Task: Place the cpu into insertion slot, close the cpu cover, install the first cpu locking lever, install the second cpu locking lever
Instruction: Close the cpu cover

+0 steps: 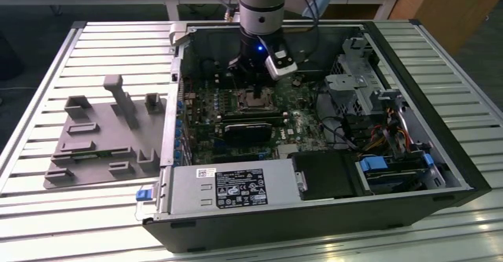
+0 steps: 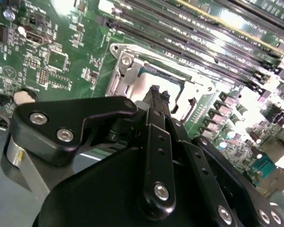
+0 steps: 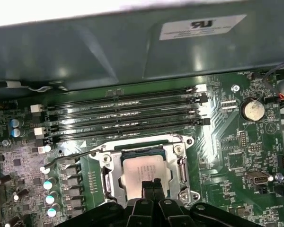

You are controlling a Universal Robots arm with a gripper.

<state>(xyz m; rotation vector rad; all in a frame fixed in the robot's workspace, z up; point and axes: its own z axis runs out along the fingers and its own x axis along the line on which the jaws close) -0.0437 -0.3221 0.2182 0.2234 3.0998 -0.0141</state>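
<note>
The cpu [image 3: 143,166], a dull silvery square chip, lies in the socket on the green motherboard. The cpu cover [image 3: 111,171], a thin metal frame, lies flat around it. A thin wire locking lever [image 3: 68,156] sticks out sideways from one corner of the socket. My gripper [image 3: 151,183] hangs just above the edge of the chip, its two slim black fingertips pressed together with nothing between them. In the second wrist view the gripper [image 2: 158,92] points down at the cover [image 2: 128,71]. In the exterior view the gripper [image 1: 253,92] reaches into the open computer case over the socket [image 1: 255,102].
Several black memory slots [image 3: 123,116] run beside the socket. A black card [image 1: 247,129] lies just in front of it, with the power supply [image 1: 228,188] nearer still. Drive cages and cables [image 1: 377,109] crowd the exterior view's right. A grey fixture plate [image 1: 102,138] sits outside the case.
</note>
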